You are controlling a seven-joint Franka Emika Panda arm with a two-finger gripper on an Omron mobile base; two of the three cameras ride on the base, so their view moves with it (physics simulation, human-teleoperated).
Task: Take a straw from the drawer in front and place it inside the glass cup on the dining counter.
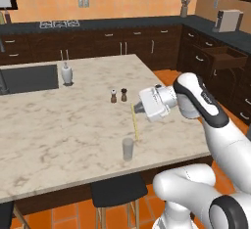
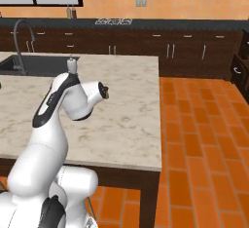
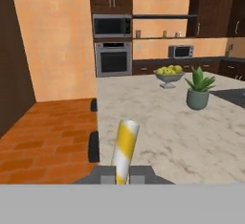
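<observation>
The big rectangular dining counter (image 1: 63, 125) with its beige veined marble top spreads below the arm, and at the far right the shallow dark wooden drawer (image 1: 226, 58) hangs open — fetching looks finished. The two-finger gripper (image 1: 138, 107) is closed on the thin pale yellow straw (image 1: 135, 123), pinched between its dark fingertips (image 3: 106, 174) and slanting down over the marble. The small clear glass cup (image 1: 127, 149) stands just below the straw's lower end near the counter's front edge — what remains, I judge, is lining up, lowering and letting go.
</observation>
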